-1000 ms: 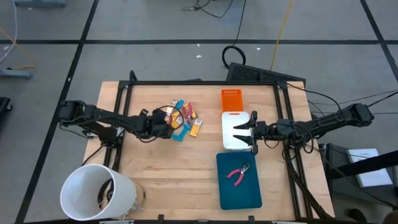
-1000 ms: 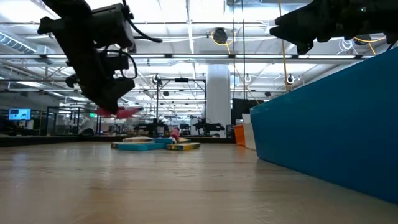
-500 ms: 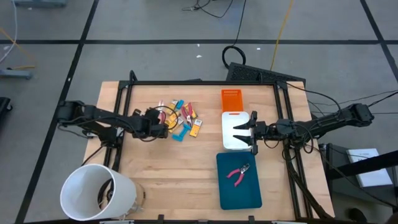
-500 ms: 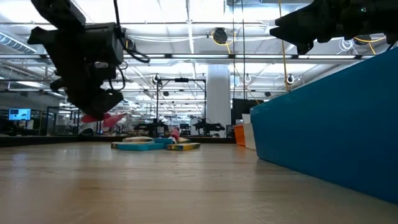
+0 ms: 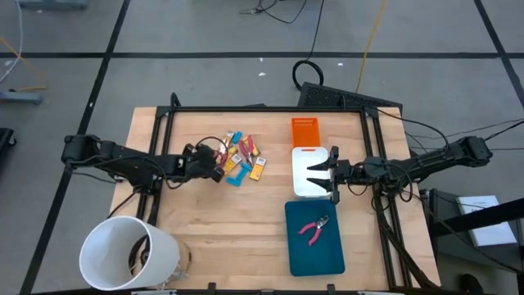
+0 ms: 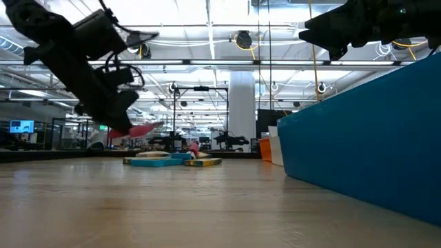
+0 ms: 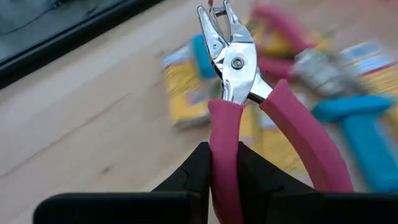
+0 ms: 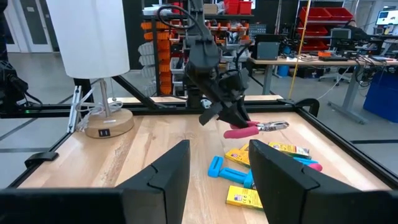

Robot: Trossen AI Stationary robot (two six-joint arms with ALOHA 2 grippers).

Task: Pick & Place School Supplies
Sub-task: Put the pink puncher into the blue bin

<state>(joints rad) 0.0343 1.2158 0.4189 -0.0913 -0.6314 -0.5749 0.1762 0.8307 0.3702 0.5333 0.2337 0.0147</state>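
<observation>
Wooden table [image 5: 246,238]: left gripper [image 5: 214,168], clamped on pink-handled pliers [image 7: 249,106], is above edge of supply pile [image 5: 242,157]; pickup achieved. Right gripper [image 5: 319,174] waits half-open, empty.

Arm poses, both grippers raised.
Left gripper [image 5: 214,164] was clamped shut, lifted at table's left; right gripper [image 5: 315,175] hovered at right, fingers apart.
</observation>
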